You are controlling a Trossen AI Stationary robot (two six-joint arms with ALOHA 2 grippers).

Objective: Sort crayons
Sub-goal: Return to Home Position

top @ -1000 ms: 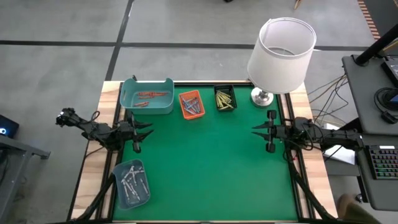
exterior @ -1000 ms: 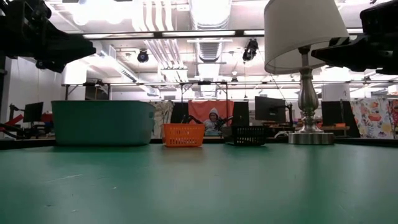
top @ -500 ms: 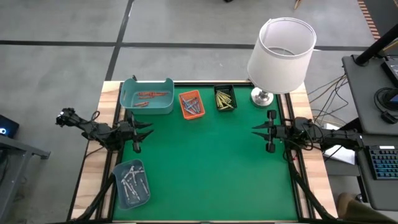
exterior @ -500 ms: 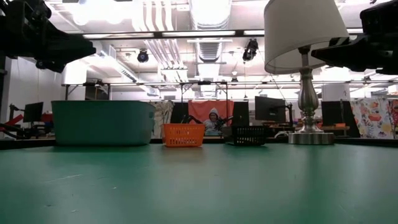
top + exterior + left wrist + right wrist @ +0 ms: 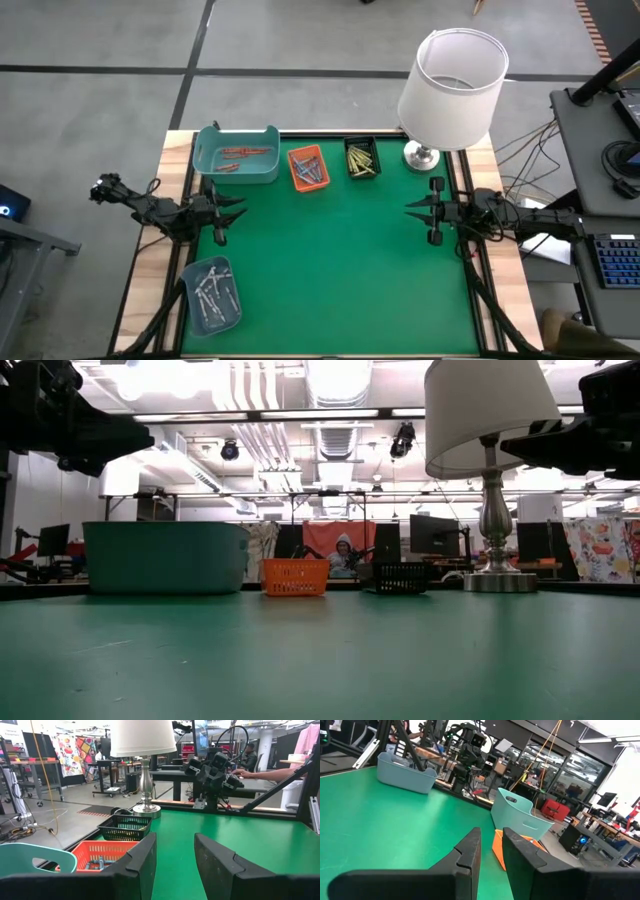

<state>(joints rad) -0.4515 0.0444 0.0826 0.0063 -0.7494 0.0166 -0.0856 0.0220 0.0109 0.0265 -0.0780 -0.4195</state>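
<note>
Fingers (image 5: 142,862) of the left gripper (image 5: 230,212) stand apart, level above the left edge of the worktop (image 5: 330,260) and aimed inward. The right gripper (image 5: 414,211) faces them from the opposite edge, its fingers (image 5: 469,854) also parted, with nothing between them. Both arms reach out low and nearly horizontal.

Between the two sets of fingertips the flat green felt lies open, bounded by a black frame and a pale wooden border. Just on the near side of the left fingers, a pale grey-blue plastic tray (image 5: 189,290) holds the silvery crayons (image 5: 215,290).

Beyond the fingers, three containers stand along the far edge:
- a rounded teal tub (image 5: 240,174) with red crayons (image 5: 240,153)
- a meshed orange basket (image 5: 304,150) with blue-grey crayons (image 5: 310,170)
- a meshed black basket (image 5: 362,141) with yellow-green crayons (image 5: 360,162)

Farthest from the left fingers and close to the right ones, a lamp (image 5: 455,75) with a white drum shade and a metal foot stands at the corner.
</note>
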